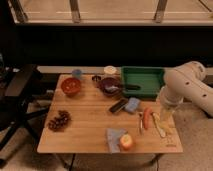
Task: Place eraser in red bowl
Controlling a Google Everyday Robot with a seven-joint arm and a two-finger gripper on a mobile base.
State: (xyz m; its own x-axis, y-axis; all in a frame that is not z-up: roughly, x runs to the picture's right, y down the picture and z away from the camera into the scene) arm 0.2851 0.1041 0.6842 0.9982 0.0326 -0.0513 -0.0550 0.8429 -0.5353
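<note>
The eraser [118, 105], a small black bar, lies near the middle of the wooden table [90, 134], just left of a light-blue pad [132, 104]. The red bowl [71, 86] stands at the table's back left, empty as far as I can see. My white arm [187, 87] comes in from the right. Its gripper [166, 114] hangs over the table's right side, to the right of the eraser and apart from it, far from the red bowl.
A maroon bowl with a utensil [110, 85] and a green tray [142, 80] stand at the back. A blue cup is behind the red bowl. Grapes [59, 120], an apple [126, 142], a carrot [146, 118] and a banana [164, 127] lie in front. An office chair [20, 92] is at the left.
</note>
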